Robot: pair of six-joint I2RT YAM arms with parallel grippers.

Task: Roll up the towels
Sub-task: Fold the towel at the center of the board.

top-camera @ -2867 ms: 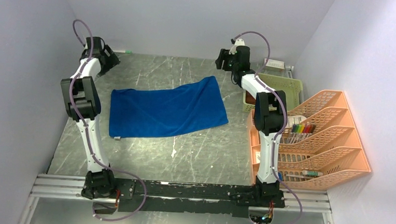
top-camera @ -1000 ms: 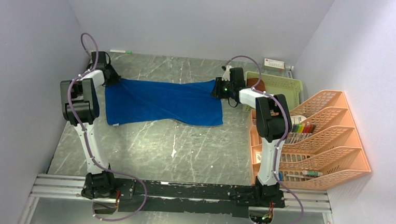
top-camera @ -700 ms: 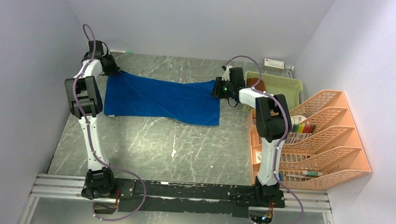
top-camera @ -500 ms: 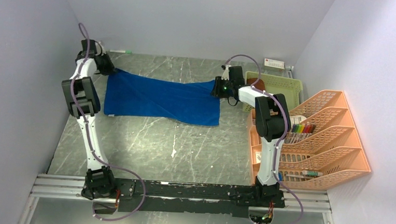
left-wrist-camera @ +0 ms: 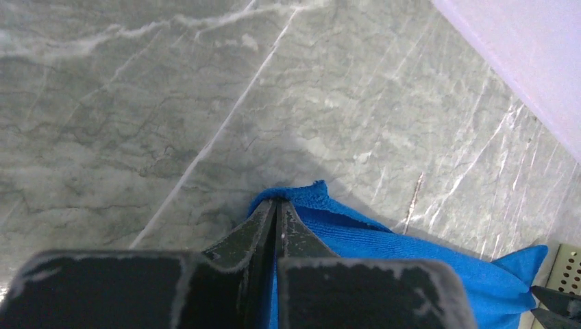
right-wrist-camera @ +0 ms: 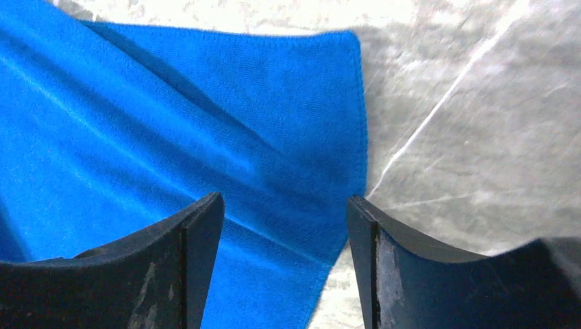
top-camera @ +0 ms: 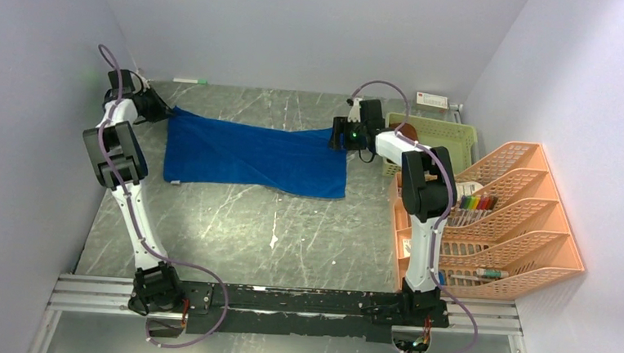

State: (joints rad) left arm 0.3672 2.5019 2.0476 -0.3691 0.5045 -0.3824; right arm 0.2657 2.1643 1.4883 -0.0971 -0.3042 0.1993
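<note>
Left pincer (left-wrist-camera: 277, 205): clamped together on the far-left corner of the blue towel (top-camera: 253, 152). Right pincer (right-wrist-camera: 284, 205): jaws apart over the far-right corner (gripping nothing). Towel: spread between the arms, not yet rolled. Advice: draw the far edge straight and smooth out creases before any rolling. Surface (top-camera: 288, 240): grey, marbled, hemmed by pale walls; green basket (top-camera: 450, 140) and orange rack (top-camera: 527, 222) at right.

In the green basket (top-camera: 450, 136), only a sliver of the rust-brown towel (top-camera: 407, 134) shows; the rest is behind the right arm (top-camera: 394, 143). Right wrist view: the blue towel (right-wrist-camera: 171, 137) runs off the left and bottom edges. By the far wall, a small object (top-camera: 190, 80) is too small to identify.
</note>
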